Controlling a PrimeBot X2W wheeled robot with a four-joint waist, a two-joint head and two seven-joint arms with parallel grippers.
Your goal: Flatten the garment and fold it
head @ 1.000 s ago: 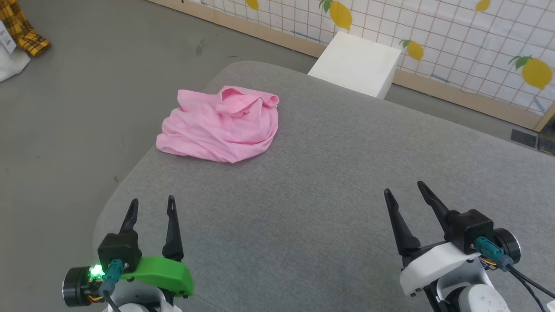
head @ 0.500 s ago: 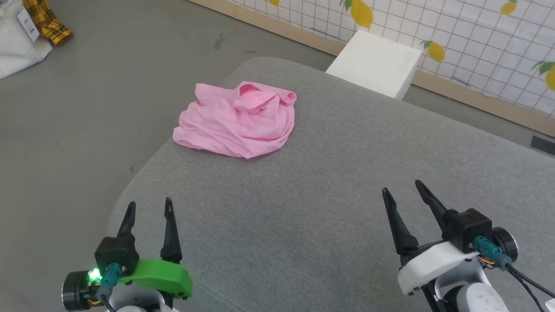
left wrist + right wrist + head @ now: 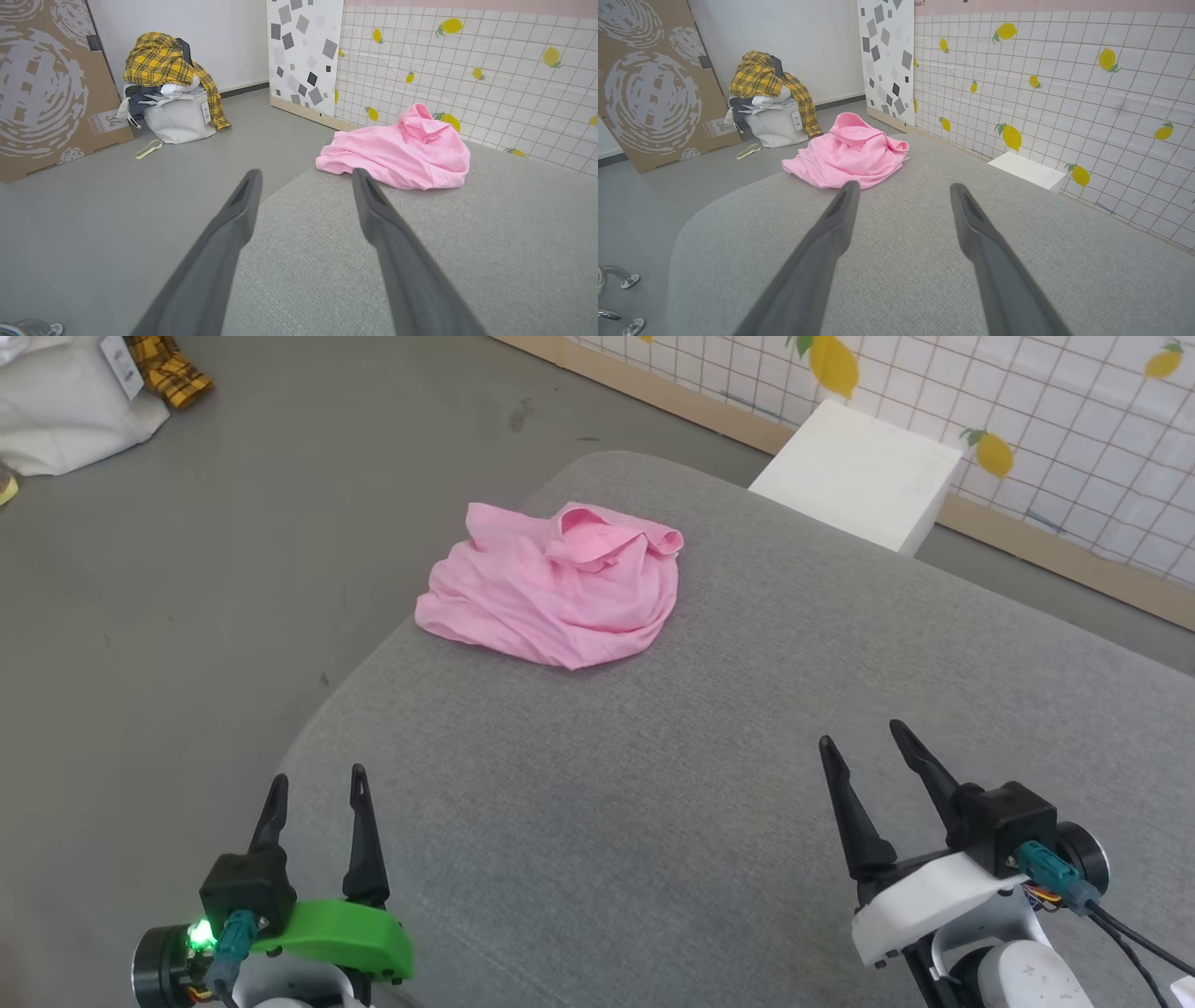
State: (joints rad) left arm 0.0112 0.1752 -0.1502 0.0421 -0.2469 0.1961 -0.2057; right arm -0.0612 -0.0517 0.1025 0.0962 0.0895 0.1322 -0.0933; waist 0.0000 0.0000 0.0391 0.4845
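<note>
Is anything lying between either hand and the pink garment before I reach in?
Nothing visible. The crumpled light-pink fabric garment lies alone near the far left corner of the grey upholstered surface; only bare grey fabric separates it from the open left hand and open right hand.

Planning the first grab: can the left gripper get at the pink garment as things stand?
Probably yes: the left gripper is open, and only bare grey cushion lies between it and the garment.

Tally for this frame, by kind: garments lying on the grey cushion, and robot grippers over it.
garment, pink, crumpled: 1
Grippers: 2 (left gripper and right gripper, both open and empty)
Total: 3
</note>
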